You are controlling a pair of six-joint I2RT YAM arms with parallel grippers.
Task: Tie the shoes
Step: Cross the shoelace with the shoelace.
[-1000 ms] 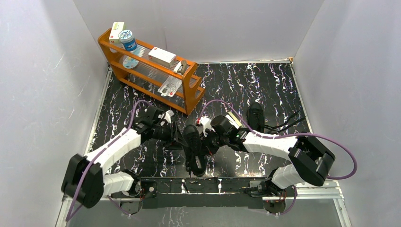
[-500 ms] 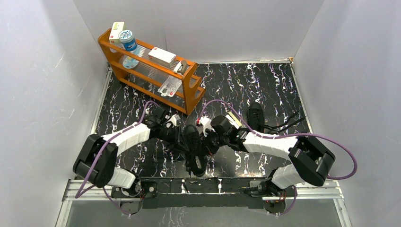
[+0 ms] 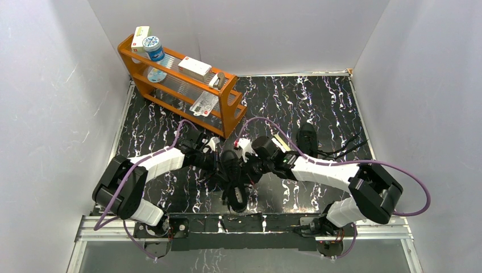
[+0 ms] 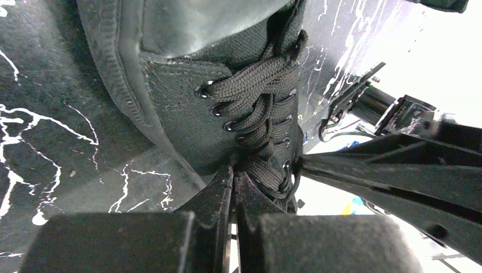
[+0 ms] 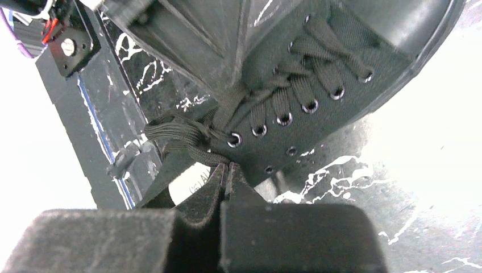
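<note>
One black shoe [image 3: 235,186] lies between my two grippers near the table's front, toe away from the bases. The other shoe [image 3: 307,138] lies farther back on the right, with its laces trailing right. My left gripper [image 3: 223,166] is at the near shoe's left side. In the left wrist view the left gripper [image 4: 233,170] is shut, tips pinched into the bunched laces [image 4: 258,108] at the shoe's [image 4: 170,96] top eyelets. My right gripper [image 3: 248,169] meets it from the right. Seen from the right wrist, the right gripper [image 5: 225,168] is shut on a lace loop [image 5: 182,139] beside the shoe [image 5: 318,114].
An orange rack [image 3: 227,108] holding boxes and a bottle stands at the back left. The far shoe's loose laces [image 3: 341,149] spread toward the right wall. A metal rail [image 3: 256,223] runs along the near edge. White walls enclose three sides.
My left arm has reached right to the near shoe, and its gripper has shut at the laces. The right gripper has stayed shut in place.
</note>
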